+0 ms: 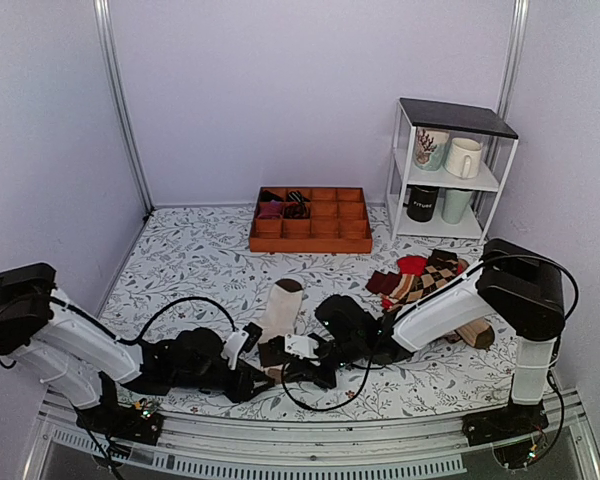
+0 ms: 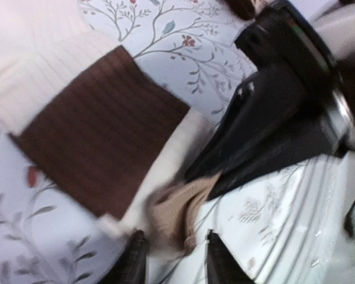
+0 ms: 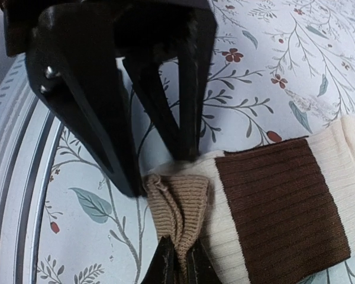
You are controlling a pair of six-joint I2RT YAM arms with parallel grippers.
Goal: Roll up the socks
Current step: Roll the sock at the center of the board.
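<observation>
A cream-white sock (image 1: 280, 312) lies flat between the arms, with its dark toe at the far end. Its dark brown band (image 3: 278, 201) and tan cuff (image 3: 180, 207) are at the near end. My right gripper (image 3: 180, 263) is shut on the bunched tan cuff; it also shows in the top view (image 1: 285, 362). My left gripper (image 2: 173, 260) is open, with one finger on each side of the same cuff (image 2: 177, 213), just short of it. In the top view the left gripper (image 1: 252, 345) sits at the sock's near left.
A wooden divided tray (image 1: 310, 238) stands at the back centre. A white shelf with mugs (image 1: 450, 170) stands at the back right. A pile of argyle socks (image 1: 425, 275) and a tan sock (image 1: 475, 332) lie to the right. The table's metal front rail (image 3: 23, 177) is close by.
</observation>
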